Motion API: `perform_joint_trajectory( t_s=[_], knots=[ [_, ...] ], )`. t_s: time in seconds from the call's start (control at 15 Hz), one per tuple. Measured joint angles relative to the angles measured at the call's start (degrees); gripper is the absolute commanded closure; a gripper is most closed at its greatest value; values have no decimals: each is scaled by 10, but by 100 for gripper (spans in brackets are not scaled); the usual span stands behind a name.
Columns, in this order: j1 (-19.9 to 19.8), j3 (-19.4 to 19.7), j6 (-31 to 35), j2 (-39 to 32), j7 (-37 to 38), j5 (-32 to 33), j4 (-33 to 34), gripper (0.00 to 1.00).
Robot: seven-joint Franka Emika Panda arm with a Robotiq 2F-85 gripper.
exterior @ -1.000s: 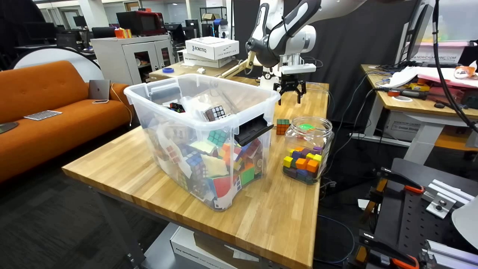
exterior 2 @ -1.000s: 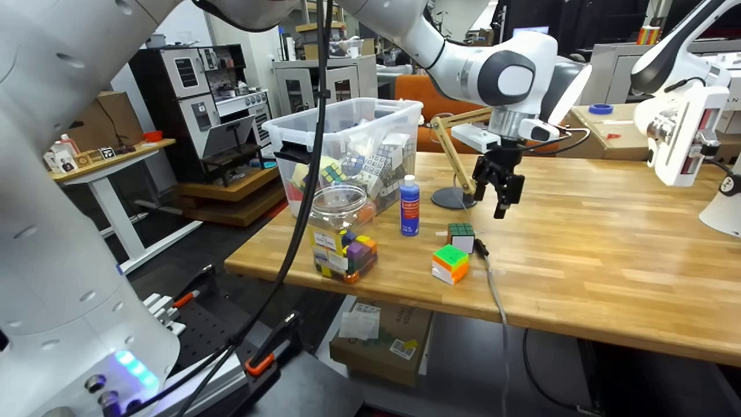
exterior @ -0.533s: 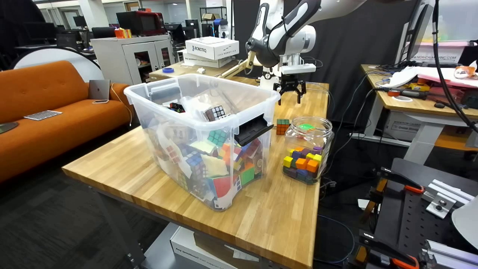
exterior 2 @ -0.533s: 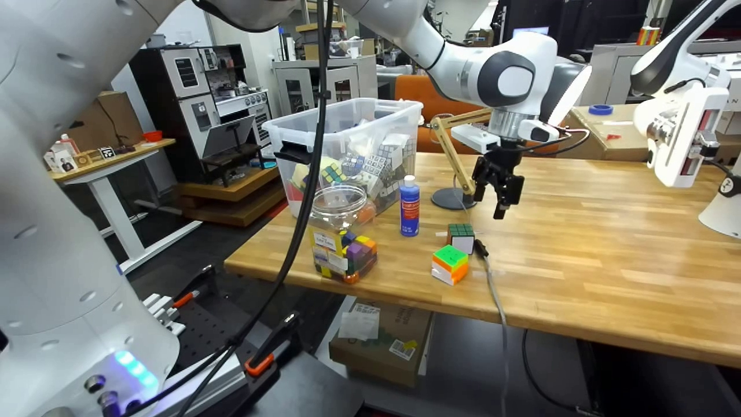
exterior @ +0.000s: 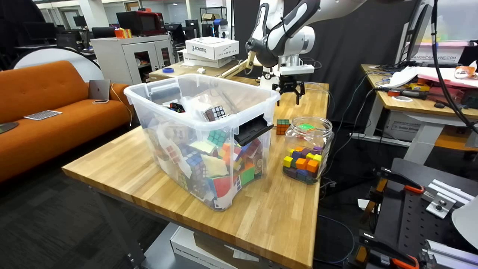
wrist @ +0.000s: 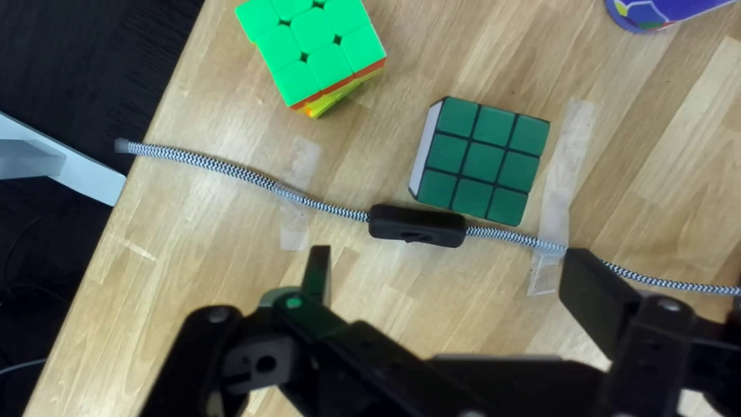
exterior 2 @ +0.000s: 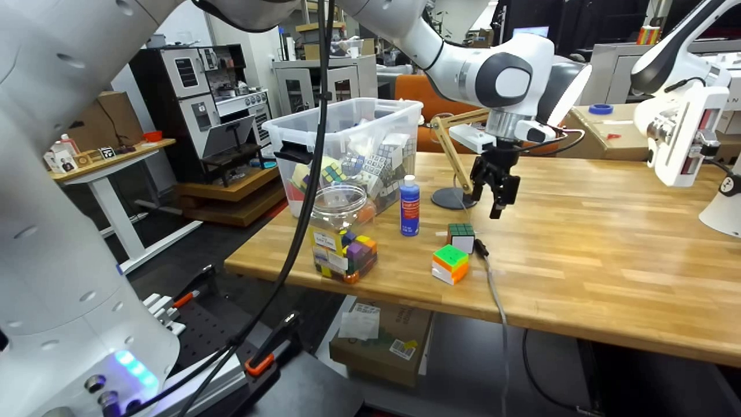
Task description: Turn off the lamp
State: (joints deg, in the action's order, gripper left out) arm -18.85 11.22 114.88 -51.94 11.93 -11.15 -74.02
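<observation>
The lamp has a pale wooden jointed arm (exterior 2: 453,153), a dark round base (exterior 2: 451,198) and a dark head (exterior 2: 558,87) with a bright white lit face. The head is partly hidden behind my arm. The wooden arm also shows in an exterior view (exterior: 239,69). A black inline switch (wrist: 417,226) with a small rocker sits on a black-and-white cord (wrist: 231,171) taped to the table. My gripper (wrist: 448,258) is open and empty, pointing down above the table. In the wrist view the switch lies just beyond the gap between the fingertips, untouched. The gripper shows in both exterior views (exterior 2: 486,207) (exterior: 288,101).
A green-faced cube (wrist: 480,159) lies beside the switch, and a bright green cube (wrist: 312,49) nearer the table edge. A blue bottle (exterior 2: 410,211), a clear jar (exterior 2: 341,231) and a large clear bin (exterior 2: 347,136) stand alongside. A second arm (exterior 2: 683,116) is at the right.
My gripper has shifted slightly left in both exterior views during the last half second. It stays open. The lamp, switch and cubes have not moved.
</observation>
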Motion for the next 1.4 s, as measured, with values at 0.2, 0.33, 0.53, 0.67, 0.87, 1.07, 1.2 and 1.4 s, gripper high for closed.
perform_joint_trajectory(
  t_s=[0.2,0.33,0.53,0.67,0.87,1.07,1.2,1.4],
  knots=[
    [0,-2,0,-8,11,-2,3,0],
    [-1,-2,0,-15,17,-6,8,2],
    [-3,-2,0,-25,27,-11,19,34],
    [-3,-2,0,-33,32,-18,29,47],
    [-3,-3,1,-46,40,-21,49,69],
    [-6,-3,1,-58,50,-23,67,90],
    [-9,-3,1,-65,53,-23,78,100],
    [-14,-3,1,-80,61,-23,94,100]
  ],
)
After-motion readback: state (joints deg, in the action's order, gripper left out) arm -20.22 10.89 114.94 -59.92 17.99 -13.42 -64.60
